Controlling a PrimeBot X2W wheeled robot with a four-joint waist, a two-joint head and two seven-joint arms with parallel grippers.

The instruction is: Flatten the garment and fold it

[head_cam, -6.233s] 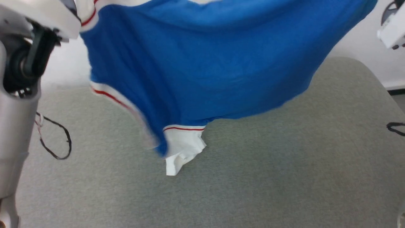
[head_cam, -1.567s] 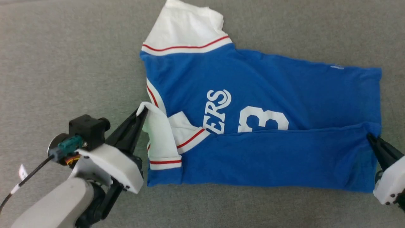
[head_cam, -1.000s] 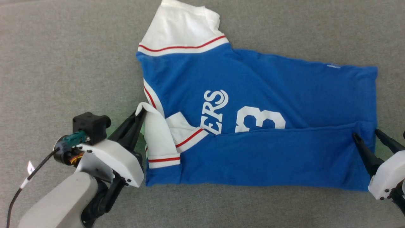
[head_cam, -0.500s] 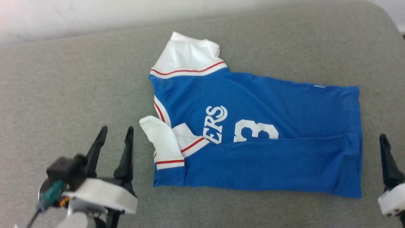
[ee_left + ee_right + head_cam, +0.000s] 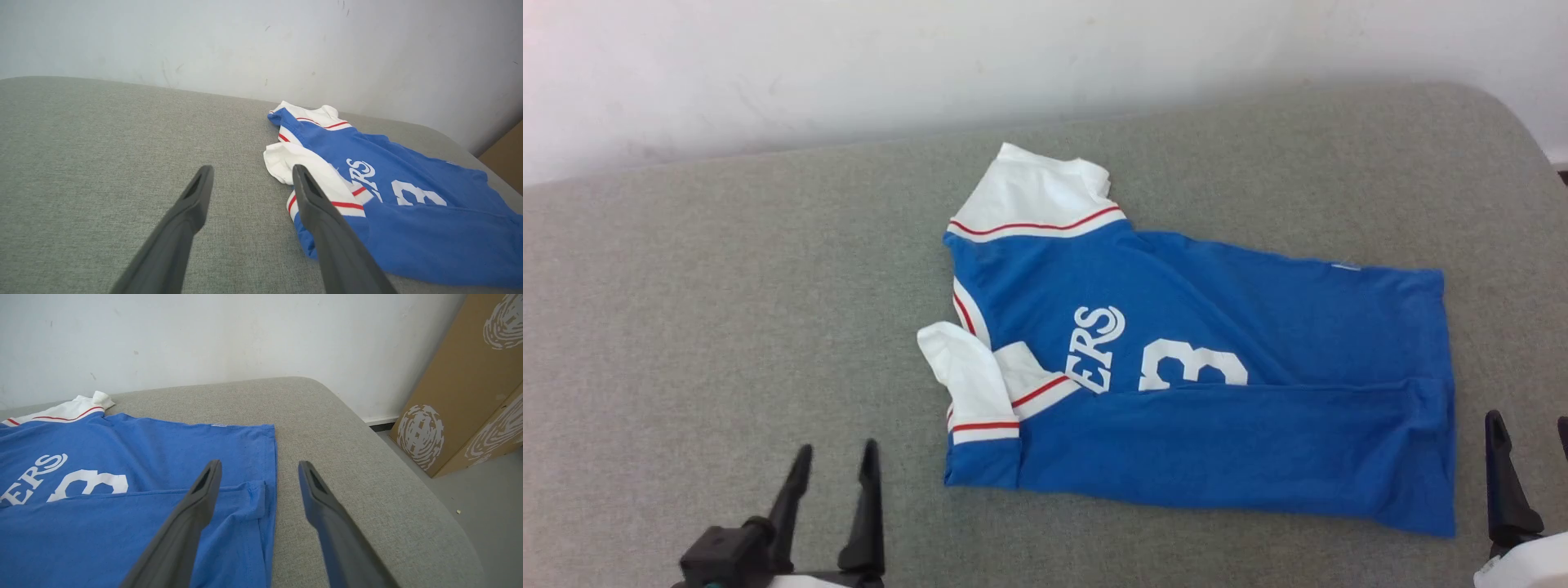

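Where garment [image 5: 1217, 445] lies, grey surface [image 5: 727, 310]; white wall [image 5: 849, 65] behind.

A big gray cloth-covered top [image 5: 711, 327] with a round corner sits against a white wall [image 5: 849, 65] with little marks on it, and a brown cardboard box [image 5: 457, 384] with white swirly prints stands by that wall on the gray floor [image 5: 490, 514].

Looks like a robotics test room or lab, not a home. Plain white wall [image 5: 204, 335], scuffed & marked. Big tabletop [image 5: 347, 437] padded in grey fabric w/ a rounded corner, close by the wall. Brown cardboard boxes [image 5: 461, 375] w/ printed swirl logos stand on a bare grey floor [image 5: 490, 522]. A robot's dark-fingered left tool [image 5: 838, 447] & right tool [image 5: 259, 463] reach in over the near edge.
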